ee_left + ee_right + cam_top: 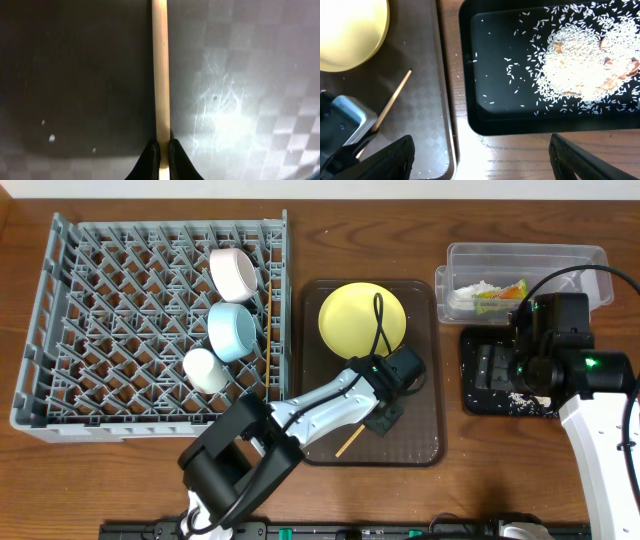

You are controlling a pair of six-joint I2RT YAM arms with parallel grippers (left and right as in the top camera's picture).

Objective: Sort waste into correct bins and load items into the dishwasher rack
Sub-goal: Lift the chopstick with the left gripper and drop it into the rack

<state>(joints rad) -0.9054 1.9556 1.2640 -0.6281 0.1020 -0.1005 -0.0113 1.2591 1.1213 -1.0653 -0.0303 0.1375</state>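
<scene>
Left gripper (162,146) pinches a chopstick (160,70) on the brown tray (420,430). Next, I'd say, it must be carried to the rack (100,340). Right gripper (480,157) hangs spread wide.

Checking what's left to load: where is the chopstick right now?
Overhead, the chopstick lies on the brown tray, robot-side of the yellow plate, pinched by the left arm's fingers.
</scene>
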